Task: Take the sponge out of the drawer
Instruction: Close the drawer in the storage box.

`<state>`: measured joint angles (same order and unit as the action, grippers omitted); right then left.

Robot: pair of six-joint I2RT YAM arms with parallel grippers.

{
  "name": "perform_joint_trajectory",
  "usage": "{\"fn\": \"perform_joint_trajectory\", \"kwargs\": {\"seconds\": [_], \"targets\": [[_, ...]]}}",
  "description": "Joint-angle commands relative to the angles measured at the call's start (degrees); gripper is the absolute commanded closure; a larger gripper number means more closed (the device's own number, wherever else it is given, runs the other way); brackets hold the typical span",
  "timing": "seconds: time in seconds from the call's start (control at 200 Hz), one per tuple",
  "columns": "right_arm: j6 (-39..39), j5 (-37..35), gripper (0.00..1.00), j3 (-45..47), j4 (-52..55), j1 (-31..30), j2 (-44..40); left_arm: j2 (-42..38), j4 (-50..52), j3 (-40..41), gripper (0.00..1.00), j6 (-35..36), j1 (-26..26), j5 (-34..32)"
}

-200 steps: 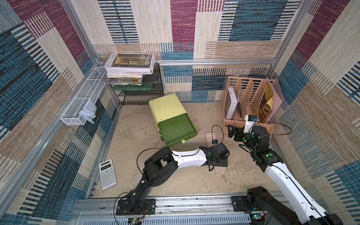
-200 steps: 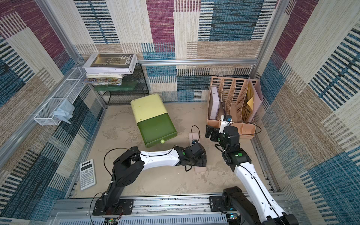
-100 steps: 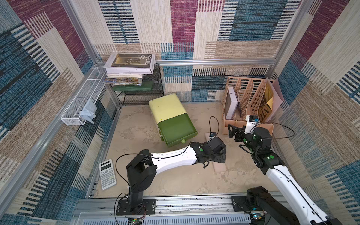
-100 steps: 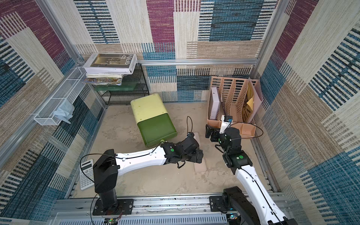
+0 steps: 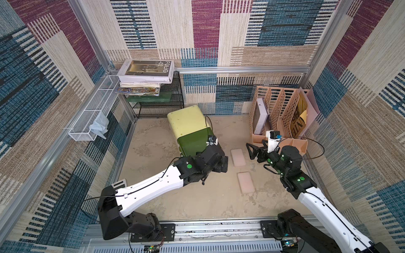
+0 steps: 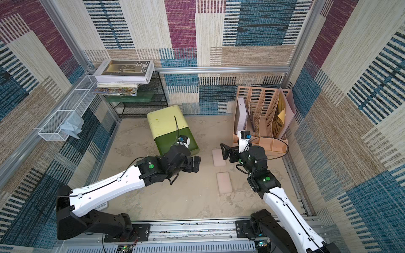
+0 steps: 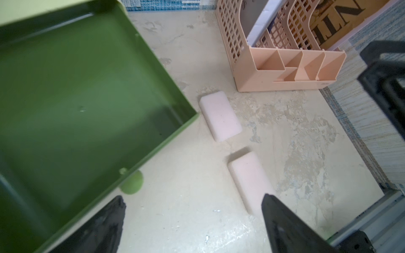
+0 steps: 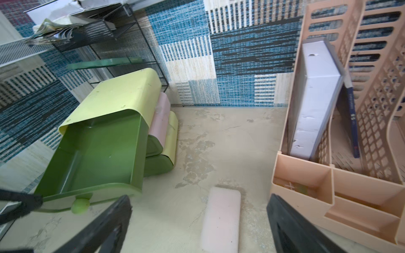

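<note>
The green drawer point(image 5: 192, 140) stands pulled out of its yellow-green cabinet point(image 5: 188, 120); the left wrist view shows the drawer point(image 7: 76, 98) with nothing in it. Two pale pink sponges lie on the floor to its right, a far sponge point(image 5: 238, 157) and a near sponge point(image 5: 246, 182). My left gripper point(image 5: 223, 164) hovers open by the drawer's front corner, left of both sponges, with the near sponge point(image 7: 249, 179) beside one finger. My right gripper point(image 5: 252, 151) is open and empty, high above the floor, just to the right of the far sponge point(image 8: 221, 219).
A peach desk organiser point(image 5: 282, 118) with books stands at the back right, close to my right gripper. A black wire rack point(image 5: 153, 103) topped with books fills the back left, a white wire basket point(image 5: 92, 118) hangs on the left wall, and a calculator point(image 5: 119, 184) is half hidden under my left arm.
My left gripper has drawn back leftward from the near sponge toward the drawer front, leaving that sponge on the floor. The right gripper has barely moved.
</note>
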<state>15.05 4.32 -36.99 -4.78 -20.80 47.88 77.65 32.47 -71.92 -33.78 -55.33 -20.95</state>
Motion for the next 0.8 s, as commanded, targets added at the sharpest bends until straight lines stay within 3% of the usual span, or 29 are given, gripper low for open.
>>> {"fn": "perform_joint_trajectory", "kwargs": {"seconds": [0.0,0.23,0.526,0.796], "targets": [[-3.18,0.91,0.0,0.38,-3.98,-3.06,0.78,-5.15,3.02,1.85,0.0,5.3,2.56,1.26],[-9.33,-5.78,0.01,1.4,-8.01,-14.53,3.0,-18.62,2.95,7.22,0.0,12.63,5.96,-3.08],[-9.16,-8.61,0.01,6.66,-21.67,-25.78,8.03,-31.89,-0.1,16.37,0.0,23.67,8.82,-9.03],[-8.79,-15.77,0.03,11.41,-37.2,-33.58,14.9,-39.78,3.32,20.06,0.0,25.17,8.92,-11.3]]}}
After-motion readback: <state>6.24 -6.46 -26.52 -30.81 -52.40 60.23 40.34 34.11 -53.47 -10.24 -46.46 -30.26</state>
